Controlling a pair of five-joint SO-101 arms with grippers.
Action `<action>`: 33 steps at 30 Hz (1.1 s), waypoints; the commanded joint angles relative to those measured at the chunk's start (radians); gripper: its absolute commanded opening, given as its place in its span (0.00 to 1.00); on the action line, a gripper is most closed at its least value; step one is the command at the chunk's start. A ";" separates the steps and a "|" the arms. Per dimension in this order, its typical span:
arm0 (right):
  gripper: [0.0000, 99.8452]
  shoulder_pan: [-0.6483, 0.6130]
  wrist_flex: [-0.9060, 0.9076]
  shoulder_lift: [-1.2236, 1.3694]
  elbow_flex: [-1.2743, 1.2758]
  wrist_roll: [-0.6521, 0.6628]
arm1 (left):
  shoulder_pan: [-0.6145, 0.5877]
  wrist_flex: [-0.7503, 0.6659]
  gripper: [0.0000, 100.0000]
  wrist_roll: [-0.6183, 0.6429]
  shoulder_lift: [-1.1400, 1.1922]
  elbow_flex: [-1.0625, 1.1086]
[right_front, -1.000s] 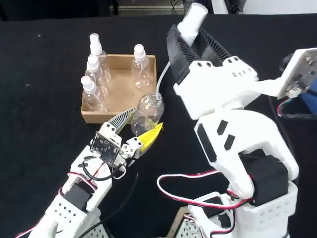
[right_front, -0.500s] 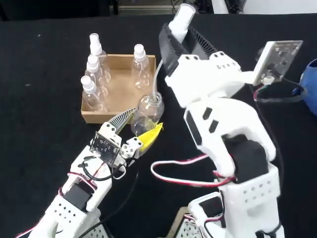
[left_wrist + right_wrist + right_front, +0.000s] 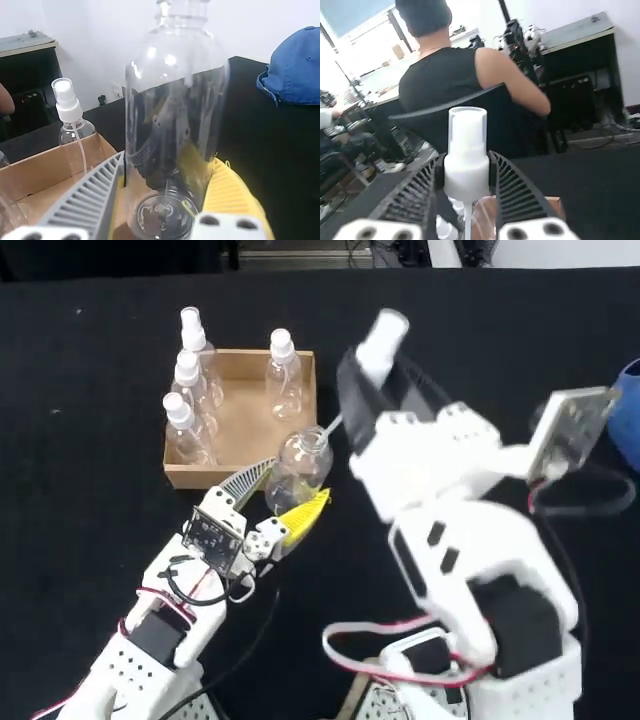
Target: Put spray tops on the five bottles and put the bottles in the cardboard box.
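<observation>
A clear bottle (image 3: 298, 470) without a top is held up off the table at the front right corner of the cardboard box (image 3: 240, 425). My left gripper (image 3: 280, 495) is shut on it, grey and yellow fingers on either side. The left wrist view has the same bottle (image 3: 175, 125) upright, its mouth uncovered. My right gripper (image 3: 378, 362) hangs above and to the right of the bottle, shut on a white spray top (image 3: 382, 335). The top's thin tube (image 3: 328, 427) slants down to the bottle's mouth. In the right wrist view the spray top (image 3: 466, 150) sits between the black fingers (image 3: 415, 192).
Several bottles with spray tops stand in the box, three along its left side (image 3: 187, 375) and one at the back right (image 3: 283, 360). A blue cap (image 3: 630, 410) lies at the right edge of the black table.
The right arm has swung and lowered, bringing the spray top down toward the held bottle. The left arm and its bottle have stayed put.
</observation>
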 commanded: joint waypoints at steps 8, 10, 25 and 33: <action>0.01 -0.206 -0.098 -0.179 0.305 0.313 | -0.015 0.005 0.03 0.005 -0.020 0.025; 0.02 -0.210 -0.089 -0.185 0.306 0.322 | -0.015 0.005 0.03 0.005 -0.020 0.025; 0.17 -0.255 0.008 -0.188 0.231 0.324 | -0.015 0.005 0.03 0.005 -0.018 0.025; 0.18 -0.255 0.103 -0.209 0.239 0.448 | -0.015 0.005 0.03 0.005 -0.020 0.025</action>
